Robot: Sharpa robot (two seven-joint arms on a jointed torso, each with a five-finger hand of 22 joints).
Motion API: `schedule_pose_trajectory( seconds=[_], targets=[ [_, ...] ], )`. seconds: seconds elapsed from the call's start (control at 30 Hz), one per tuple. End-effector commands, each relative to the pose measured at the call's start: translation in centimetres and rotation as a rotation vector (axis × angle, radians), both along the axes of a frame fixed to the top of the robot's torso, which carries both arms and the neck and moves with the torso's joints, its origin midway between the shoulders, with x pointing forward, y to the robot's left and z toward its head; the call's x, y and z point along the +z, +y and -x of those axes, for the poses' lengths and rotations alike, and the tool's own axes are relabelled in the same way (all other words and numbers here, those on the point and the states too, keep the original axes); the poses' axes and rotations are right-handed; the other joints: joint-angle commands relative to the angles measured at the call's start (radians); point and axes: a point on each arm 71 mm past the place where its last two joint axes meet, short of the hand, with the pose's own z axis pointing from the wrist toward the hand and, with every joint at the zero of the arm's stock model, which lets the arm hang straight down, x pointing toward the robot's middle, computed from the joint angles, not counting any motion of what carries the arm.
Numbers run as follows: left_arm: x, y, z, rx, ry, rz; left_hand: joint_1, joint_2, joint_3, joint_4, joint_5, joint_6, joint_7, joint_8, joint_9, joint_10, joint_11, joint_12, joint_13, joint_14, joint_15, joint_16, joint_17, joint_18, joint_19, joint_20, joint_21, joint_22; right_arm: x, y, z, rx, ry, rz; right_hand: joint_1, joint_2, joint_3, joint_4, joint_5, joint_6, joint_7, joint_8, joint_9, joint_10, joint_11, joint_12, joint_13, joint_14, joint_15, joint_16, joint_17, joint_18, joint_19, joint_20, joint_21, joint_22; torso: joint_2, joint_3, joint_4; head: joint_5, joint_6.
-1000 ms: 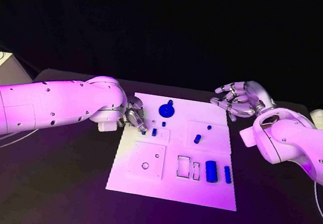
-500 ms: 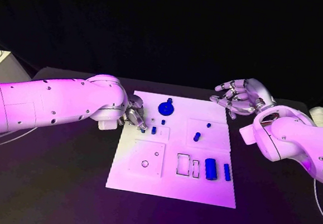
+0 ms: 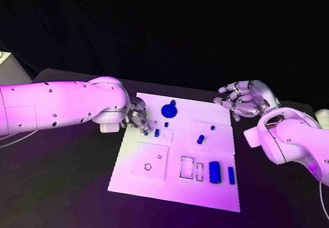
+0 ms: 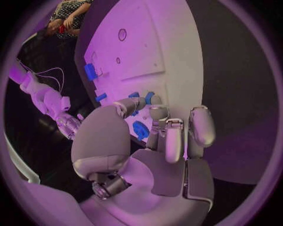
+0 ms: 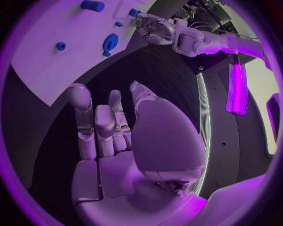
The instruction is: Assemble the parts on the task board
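The left hand (image 3: 137,117) is hovering over a small blue peg (image 3: 156,132) at the white board's (image 3: 174,193) left edge. Farther right, the right hand (image 3: 243,100) is hovering off the board's far right corner, fingers loosely spread, holding nothing.

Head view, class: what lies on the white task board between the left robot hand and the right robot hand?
The round blue part with a knob stands between left robot hand and right robot hand, on the white task board.
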Motion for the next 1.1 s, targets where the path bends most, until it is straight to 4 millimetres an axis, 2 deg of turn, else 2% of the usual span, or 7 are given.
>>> schedule_pose_trajectory(
  seconds=[0.03, 0.17, 0.33, 0.4, 0.47, 0.93, 1.1],
  targets=[
    [-0.8, -0.4, 0.4, -0.026, 0.017, -0.015, -0.040, -0.009, -0.068, 0.050, -0.010, 0.003, 0.011, -0.006, -0.005, -0.008, 0.005, -0.005, 0.000, 0.105, -0.002, 0.003, 0.262, -0.015, -0.008, 0.002, -0.005, -0.003, 0.0, 0.1, 0.1, 0.017, -0.005, 0.001, -0.002, -0.006, 0.004, 0.002, 0.004, -0.004, 0.000, 0.005, 0.001, -0.005, -0.003, -0.006, -0.001, -0.008, 0.002, -0.003, -0.001, 0.007, -0.006, 0.003, -0.003, -0.001, 0.000, -0.0001, -0.0009, 0.000, 0.001],
    [-0.8, -0.1, 0.3, -0.022, 0.005, -0.027, -0.026, -0.005, -0.166, 0.120, -0.033, 0.004, 0.011, -0.016, -0.014, -0.016, 0.005, -0.005, -0.002, 0.104, -0.003, 0.002, 0.260, -0.014, -0.008, 0.002, -0.010, -0.007, 0.0, 0.1, 0.1, 0.017, -0.006, 0.001, -0.003, -0.006, 0.004, 0.002, 0.004, -0.004, 0.000, 0.005, 0.001, -0.005, -0.003, -0.006, -0.002, -0.008, 0.003, -0.004, -0.002, 0.008, -0.006, 0.003, -0.006, -0.003, -0.001, -0.0001, -0.0002, 0.000, 0.002],
    [-0.7, 0.2, 0.2, -0.014, -0.007, -0.033, -0.009, -0.002, -0.199, 0.146, -0.064, 0.005, 0.012, -0.019, -0.018, -0.018, 0.006, -0.005, -0.002, 0.104, -0.002, 0.002, 0.259, -0.014, -0.007, 0.002, -0.012, -0.008, 0.0, 0.1, 0.0, 0.016, -0.006, 0.001, -0.003, -0.006, 0.004, 0.002, 0.004, -0.004, 0.000, 0.005, 0.001, -0.005, -0.003, -0.006, -0.002, -0.008, 0.003, -0.004, -0.002, 0.008, -0.006, 0.003, -0.006, -0.003, 0.000, 0.0002, 0.0001, 0.000, 0.004],
    [-0.7, 0.3, 0.1, -0.009, -0.014, -0.033, -0.024, 0.008, -0.228, 0.149, -0.129, 0.005, 0.014, -0.022, -0.021, -0.020, 0.009, -0.006, -0.005, 0.103, 0.000, 0.000, 0.256, -0.013, -0.010, 0.004, -0.016, -0.012, 0.0, 0.1, 0.0, 0.016, -0.006, 0.000, -0.004, -0.007, 0.004, 0.002, 0.003, -0.005, 0.000, 0.005, 0.001, -0.005, -0.003, -0.007, -0.003, -0.008, 0.003, -0.005, -0.002, 0.008, -0.006, 0.003, -0.007, -0.004, 0.000, -0.0004, -0.0002, 0.000, 0.006],
    [-0.6, 0.4, 0.1, -0.002, -0.022, -0.031, -0.031, 0.013, -0.239, 0.150, -0.142, 0.005, 0.015, -0.023, -0.023, -0.021, 0.009, -0.006, -0.004, 0.103, 0.000, 0.000, 0.256, -0.013, -0.011, 0.004, -0.017, -0.014, 0.0, 0.1, 0.0, 0.016, -0.006, 0.000, -0.004, -0.007, 0.004, 0.002, 0.003, -0.005, 0.000, 0.005, 0.001, -0.005, -0.003, -0.007, -0.003, -0.008, 0.003, -0.005, -0.002, 0.008, -0.006, 0.003, -0.007, -0.004, 0.000, -0.0008, -0.0009, -0.001, 0.007],
    [0.9, 1.1, -0.3, 0.042, -0.093, 0.014, -0.035, 0.017, -0.243, 0.151, -0.146, 0.006, 0.015, -0.024, -0.024, -0.020, 0.009, -0.004, -0.002, 0.103, 0.000, 0.000, 0.256, -0.013, -0.012, 0.004, -0.018, -0.015, 0.0, 0.1, 0.0, 0.016, -0.005, 0.000, -0.006, -0.006, 0.003, 0.002, 0.003, -0.005, 0.000, 0.006, 0.001, -0.004, -0.003, -0.008, -0.005, -0.008, 0.003, -0.006, -0.001, 0.008, -0.006, 0.003, -0.009, -0.005, 0.001, -0.0009, 0.0001, -0.004, 0.012],
    [2.1, 1.3, -0.7, 0.082, -0.147, 0.082, -0.028, 0.018, -0.276, 0.150, -0.142, -0.038, 0.034, -0.037, -0.027, -0.110, 0.027, -0.088, -0.122, 0.067, 0.015, -0.041, 0.171, 0.010, -0.101, 0.015, -0.078, -0.127, -0.1, 0.1, 0.0, 0.017, -0.004, 0.000, -0.006, -0.006, 0.003, 0.002, 0.003, -0.005, 0.000, 0.006, 0.001, -0.004, -0.003, -0.008, -0.005, -0.008, 0.003, -0.006, -0.001, 0.008, -0.006, 0.003, -0.009, -0.005, -0.001, -0.0002, -0.0009, -0.003, 0.017]
  ],
)
